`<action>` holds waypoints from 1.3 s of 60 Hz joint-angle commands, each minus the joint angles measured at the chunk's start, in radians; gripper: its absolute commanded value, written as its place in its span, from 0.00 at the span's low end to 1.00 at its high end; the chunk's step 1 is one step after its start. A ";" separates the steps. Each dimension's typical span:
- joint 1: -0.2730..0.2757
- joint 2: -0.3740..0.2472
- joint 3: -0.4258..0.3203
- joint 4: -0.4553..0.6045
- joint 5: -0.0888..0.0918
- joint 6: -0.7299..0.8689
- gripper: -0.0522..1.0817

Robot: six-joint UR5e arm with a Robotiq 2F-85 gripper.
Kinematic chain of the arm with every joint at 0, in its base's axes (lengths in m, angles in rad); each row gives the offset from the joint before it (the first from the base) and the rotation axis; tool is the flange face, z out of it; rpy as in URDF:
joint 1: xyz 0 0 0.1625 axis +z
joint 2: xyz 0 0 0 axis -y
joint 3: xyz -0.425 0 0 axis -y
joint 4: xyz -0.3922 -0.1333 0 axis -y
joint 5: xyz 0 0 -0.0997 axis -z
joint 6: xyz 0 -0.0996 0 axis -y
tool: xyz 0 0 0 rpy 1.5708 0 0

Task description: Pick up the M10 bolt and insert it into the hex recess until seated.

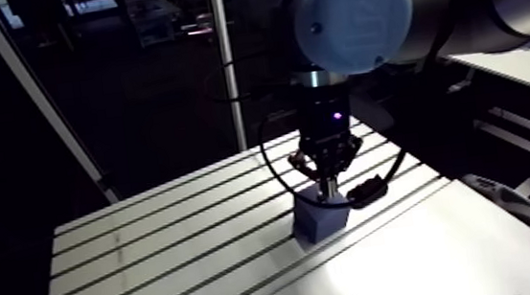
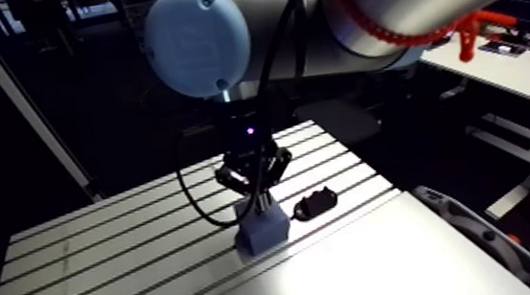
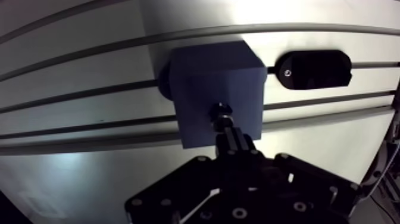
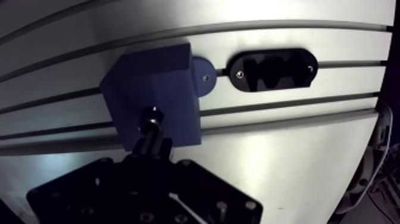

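I judged the bolt (image 3: 221, 113) a stiff, dense bit of steel. It was light for the arm but smooth enough to tip or slide if pinched off-centre, so the shank was the place to hold it. The claw (image 3: 230, 140) had its two fingers nearly together, clamped on that shank, and the bolt's free end sat just ahead of them at the top face of the blue block (image 3: 205, 77). Whether it was in the recess I could not tell. The wrist pointed straight down over the block — a black oval holder (image 3: 313, 70) lay off to the claw's side on the table (image 3: 89, 65).
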 commanded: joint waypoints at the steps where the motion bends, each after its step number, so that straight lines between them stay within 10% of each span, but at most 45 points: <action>1: 0.000 0.000 -0.001 -0.001 0.000 -0.001 1.00; 78: -0.001 0.014 0.002 -0.001 0.008 -0.013 1.00</action>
